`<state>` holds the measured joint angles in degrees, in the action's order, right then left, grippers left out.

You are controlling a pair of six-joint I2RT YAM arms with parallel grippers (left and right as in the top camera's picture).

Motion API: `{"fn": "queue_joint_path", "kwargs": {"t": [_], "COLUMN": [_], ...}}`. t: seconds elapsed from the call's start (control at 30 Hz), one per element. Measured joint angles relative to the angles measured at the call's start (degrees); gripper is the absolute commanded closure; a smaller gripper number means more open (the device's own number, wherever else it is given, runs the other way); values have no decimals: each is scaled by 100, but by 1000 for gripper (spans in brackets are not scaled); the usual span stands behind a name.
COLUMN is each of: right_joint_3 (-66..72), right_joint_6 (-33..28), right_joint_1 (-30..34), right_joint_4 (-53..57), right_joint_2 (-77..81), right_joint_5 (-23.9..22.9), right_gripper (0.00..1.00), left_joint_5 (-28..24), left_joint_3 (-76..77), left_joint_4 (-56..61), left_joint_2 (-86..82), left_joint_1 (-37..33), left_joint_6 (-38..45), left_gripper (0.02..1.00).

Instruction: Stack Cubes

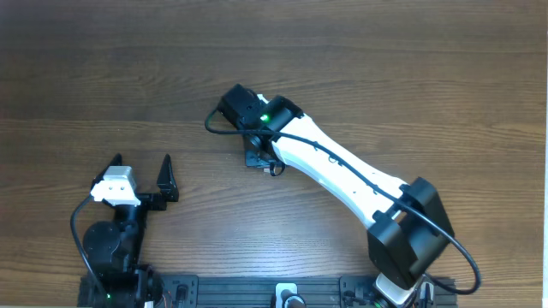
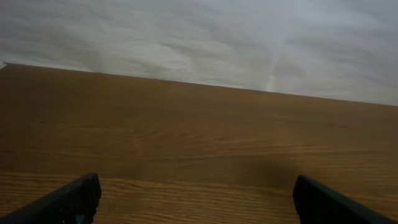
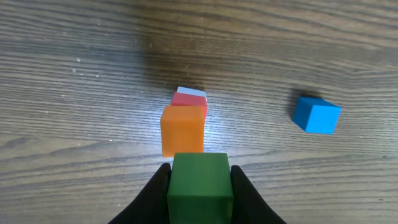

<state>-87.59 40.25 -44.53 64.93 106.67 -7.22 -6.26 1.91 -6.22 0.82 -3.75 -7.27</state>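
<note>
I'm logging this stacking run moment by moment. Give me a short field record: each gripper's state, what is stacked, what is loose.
right gripper: shut on the green cube, held close to the stack, not on it
left gripper: open, holding nothing, near its own base
stack: orange cube on red cube; a pale edge shows past the red, unclear what it is
loose: blue cube alone on the table, apart from the stack
left to stack: green, blue

White right arm [image 1: 338, 180], black cable [image 1: 328, 151], black right pincer [image 3: 199, 169].
</note>
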Motion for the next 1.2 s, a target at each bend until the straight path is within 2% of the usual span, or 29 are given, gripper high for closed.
{"fn": "queue_joint_path", "kwargs": {"t": [1.2], "right_joint_3": [0], "right_joint_6": [-20], "right_joint_1": [63], "right_joint_4": [-306], "right_joint_2": [168], "right_joint_5": [129], "right_gripper": [993], "left_joint_5": [-2], "left_joint_3": [0], "left_joint_4": [0], "left_joint_2": [0], "left_joint_1": [0], "left_joint_6": [2], "left_gripper": [18]}}
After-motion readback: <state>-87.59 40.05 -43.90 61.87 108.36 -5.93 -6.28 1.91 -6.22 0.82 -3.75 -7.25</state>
